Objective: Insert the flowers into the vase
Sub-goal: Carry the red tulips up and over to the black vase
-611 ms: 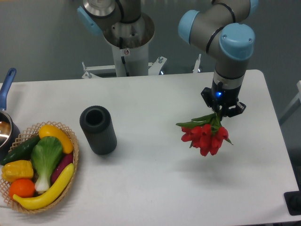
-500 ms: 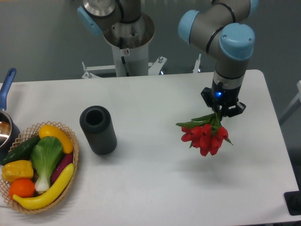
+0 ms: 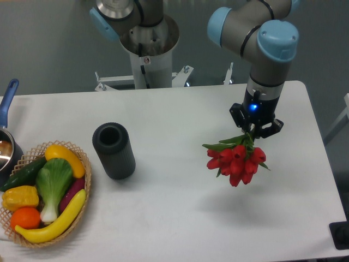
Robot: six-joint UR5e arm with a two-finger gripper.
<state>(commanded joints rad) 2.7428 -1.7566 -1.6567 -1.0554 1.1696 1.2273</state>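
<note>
The flowers (image 3: 235,160) are a bunch of red tulip buds with green stems and leaves, hanging buds-down above the right part of the table. My gripper (image 3: 252,131) is shut on their stems, directly above the buds. The vase (image 3: 113,150) is a dark grey ribbed cylinder standing upright on the table's left part, mouth open and empty, well to the left of the gripper and flowers.
A wicker basket (image 3: 83,185) at the front left holds bananas, a leafy vegetable, a cucumber, an orange and other produce. A pot with a blue handle (image 3: 7,98) sits at the left edge. The arm's base (image 3: 148,49) stands behind the table.
The gripper and flowers have shifted slightly to the left and risen a little. The vase has not moved.
</note>
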